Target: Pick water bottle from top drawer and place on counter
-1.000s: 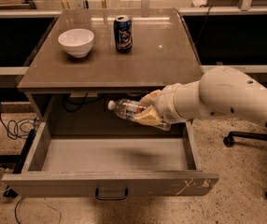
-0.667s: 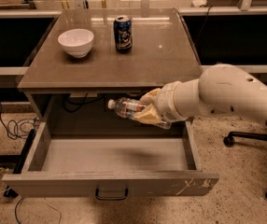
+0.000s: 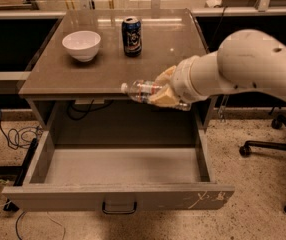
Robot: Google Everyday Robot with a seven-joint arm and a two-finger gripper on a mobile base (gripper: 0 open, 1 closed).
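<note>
The gripper (image 3: pixel 162 90) is at the front edge of the counter (image 3: pixel 103 71), right of centre, its tan fingers pinching the water bottle (image 3: pixel 140 90). The bottle lies horizontal, cap pointing left, level with the counter's front lip; contact with the counter cannot be determined. The top drawer (image 3: pixel 118 196) stands pulled out below the counter. On the counter: a white bowl (image 3: pixel 82 44) rear left, a dark can (image 3: pixel 131 36) rear centre.

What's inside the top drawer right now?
Only bare grey floor shows in the top drawer. Its back, under the counter, is shadowed and partly covered by the gripper, shut on the water bottle above it.
</note>
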